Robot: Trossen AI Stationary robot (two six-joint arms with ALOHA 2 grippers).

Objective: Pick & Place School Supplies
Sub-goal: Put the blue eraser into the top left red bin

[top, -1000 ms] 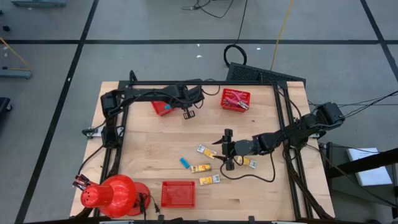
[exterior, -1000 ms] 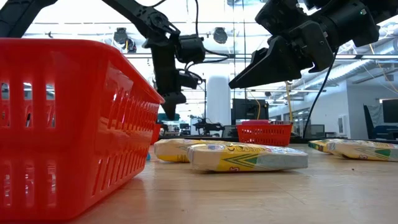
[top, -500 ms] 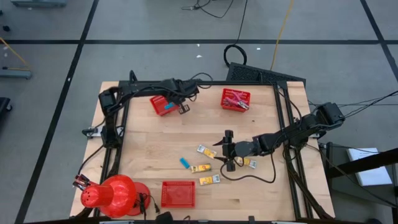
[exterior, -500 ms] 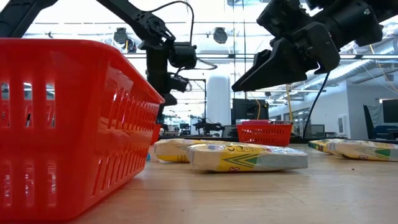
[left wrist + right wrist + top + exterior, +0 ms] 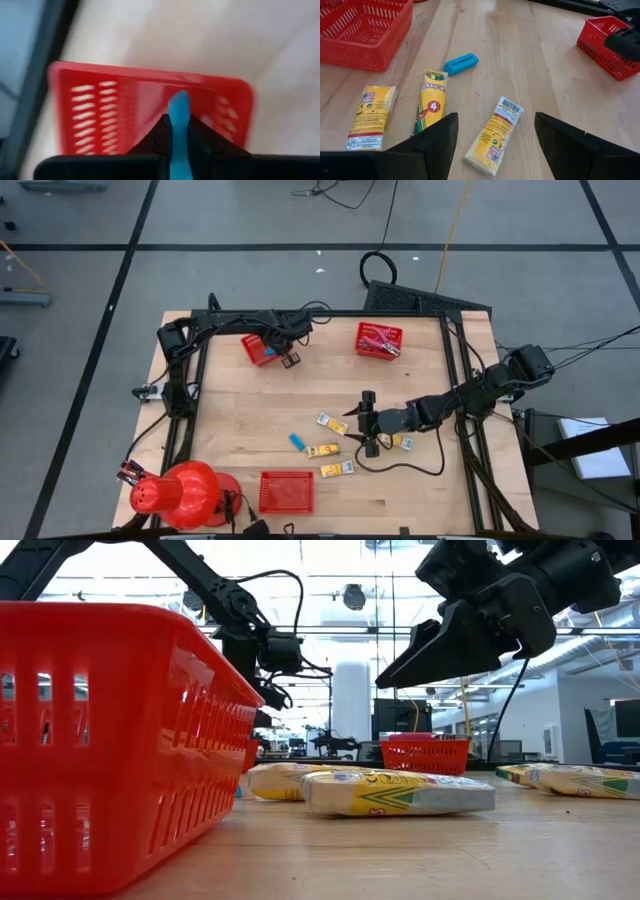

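Note:
My left gripper (image 5: 291, 360) (image 5: 179, 122) is shut on a light-blue block (image 5: 179, 106) and hovers at the right edge of the far-left red basket (image 5: 258, 348) (image 5: 100, 105); another blue item lies in that basket. My right gripper (image 5: 369, 421) (image 5: 492, 150) is part open above the table, clear of it in the low view. Its fingers stand either side of a yellow packet (image 5: 495, 134) without touching. More yellow packets (image 5: 322, 450) (image 5: 338, 469) (image 5: 403, 442) and a blue block (image 5: 297, 442) (image 5: 461, 63) lie flat on the wood. My left gripper pinches the light-blue block between its two fingers, the fingers lying along it. The block's free end (image 5: 179, 100) sticks out past the fingertips. It is lifted clear, above the red basket's inside.
A far red basket (image 5: 379, 340) holds red-handled tools. A third red basket (image 5: 286, 491) (image 5: 100, 740) sits at the near edge, beside a big red dome (image 5: 185, 493) at the near-left corner. Bare wood lies between the far baskets and the packets.
My left gripper, keeping the blue block, has moved toward the table's left, from beside the far-left basket to its edge. The right arm and the loose items have stayed put.

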